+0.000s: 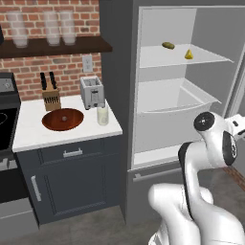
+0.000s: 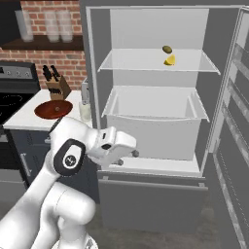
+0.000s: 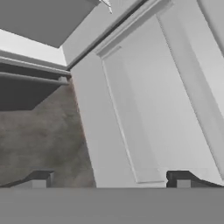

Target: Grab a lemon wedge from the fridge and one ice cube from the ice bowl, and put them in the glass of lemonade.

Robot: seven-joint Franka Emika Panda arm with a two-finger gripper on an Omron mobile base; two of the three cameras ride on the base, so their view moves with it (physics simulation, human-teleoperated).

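On the left, the white tabletop [image 1: 28, 129] carries a knife block [image 1: 51, 98], the reddish ice bowl [image 1: 62, 119], a toaster [image 1: 92, 92] and the glass of lemonade [image 1: 102, 115], which stands just beside the bowl's right rim, handy for dropping ice in later. Any ice cube in the bowl is too small to make out. Above them a dark wall shelf [image 1: 57, 46] holds three frosted jars [image 1: 52, 26].

Further right, the fridge [image 1: 117, 95] stands with its door swung wide, so the white shelves are exposed to the arm. On the upper shelf [image 2: 146, 65] lies an olive-green oblong item [image 2: 167, 49], and touching or just beside it, toward the front, sits the lemon wedge [image 2: 169, 60], bright yellow and within open reach from the front. Below is an empty drawer bin [image 2: 151, 116].

The gripper [image 3: 109, 179] hangs low near the bottom of the fridge opening, well below the wedge's shelf; its camera looks down at the open door's inner side and the floor. Its fingers [image 3: 39, 179] stand spread wide with nothing between them, ready for a pick. I judge the wedge is the first target, and the arm must rise and reach in to get it.
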